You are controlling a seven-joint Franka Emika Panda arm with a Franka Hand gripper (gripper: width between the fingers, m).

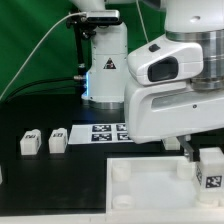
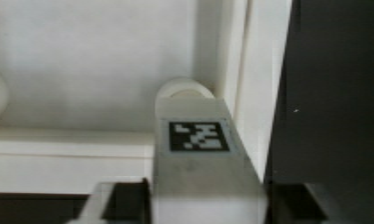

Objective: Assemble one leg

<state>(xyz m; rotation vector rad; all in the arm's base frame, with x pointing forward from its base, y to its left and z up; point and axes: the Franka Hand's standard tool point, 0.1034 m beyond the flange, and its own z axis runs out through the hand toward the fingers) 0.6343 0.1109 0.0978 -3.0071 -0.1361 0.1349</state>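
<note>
"Leg (image 1: 210, 165) for this task, where is it sitting now?"

"It is hanging at the exterior view's right, in the tool (image 1: 201, 152), low over the corner of the big white panel (image 1: 150, 185). I cannot tell if it is already touching the panel."

"So the tool is gripping it?"

"It is looking so. In the wrist view the jaws are pressing on both sides of the leg, and the tag face is staying free between them, turned to the camera."

"How is such a piece handling, do you think?"

"I am guessing it is light and stiff, a small plastic block, so it is not bending or crushing under the jaws. But the faces are looking smooth, so it may be slipping or turning if the hold is weak. The two flat opposite sides are the good place, near one end, so that the other end is staying free for a socket."

"And the rest?"

"Two other small blocks (image 1: 30, 142) are lying on the table (image 1: 60, 190) at the exterior view's left, well apart from the panel, and the marker board (image 1: 105, 130) is lying behind."
</note>
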